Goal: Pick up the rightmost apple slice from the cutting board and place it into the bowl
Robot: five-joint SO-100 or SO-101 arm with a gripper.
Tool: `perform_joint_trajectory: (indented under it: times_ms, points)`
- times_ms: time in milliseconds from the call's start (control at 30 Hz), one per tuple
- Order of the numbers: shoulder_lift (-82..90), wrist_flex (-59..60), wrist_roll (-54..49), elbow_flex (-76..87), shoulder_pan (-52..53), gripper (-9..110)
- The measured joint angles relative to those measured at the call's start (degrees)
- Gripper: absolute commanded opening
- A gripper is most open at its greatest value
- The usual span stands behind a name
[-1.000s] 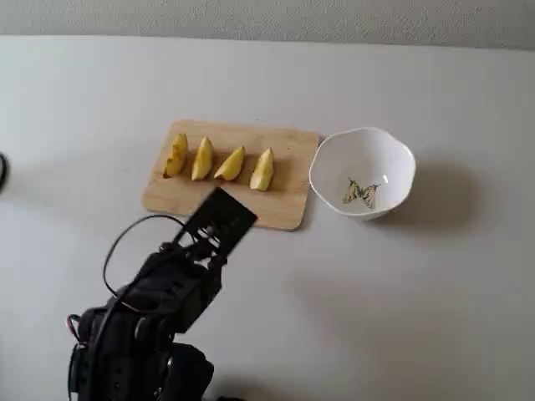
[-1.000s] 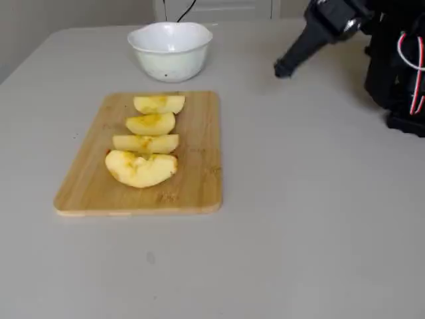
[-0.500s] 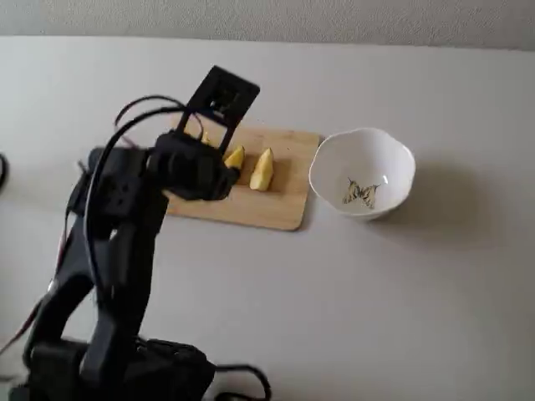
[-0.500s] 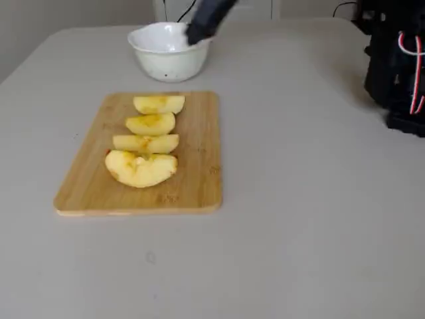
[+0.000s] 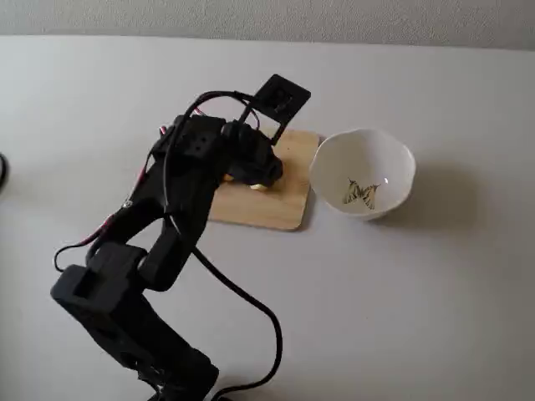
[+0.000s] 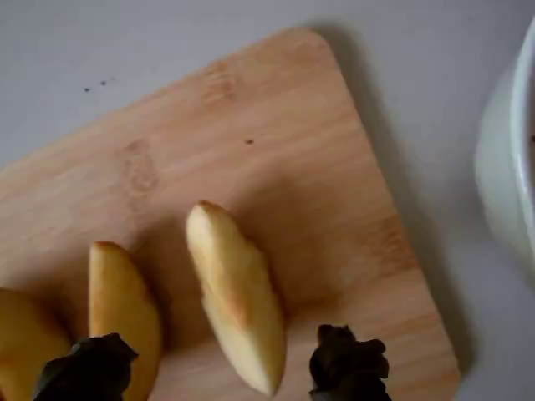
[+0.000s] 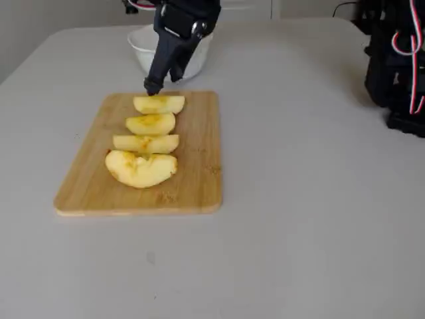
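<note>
Between the two dark fingertips of the hand, spread wide apart in the wrist view, lies the apple slice, flat on the cutting board with neither tip touching it. Just beside it, toward the left fingertip, lies a second slice, and two more follow farther along the row in a fixed view. Beyond the board's end, past the hand, the white bowl stands on the grey desk with only its butterfly drawing inside.
</note>
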Motion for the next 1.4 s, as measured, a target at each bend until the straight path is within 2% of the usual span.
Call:
perform_joint_trajectory:
  times_ms: [367,633,1000,1400]
  points:
    - [-9.6,-0.4,-0.3,-6.6,0.8,29]
    - [-11.9,-1.8,-0.3,-7.6,0.7,0]
    - [-12.7,-2.6,0.5,-9.9,0.6,0]
    - [-9.8,2.3,4.3,-13.9,0.6,0]
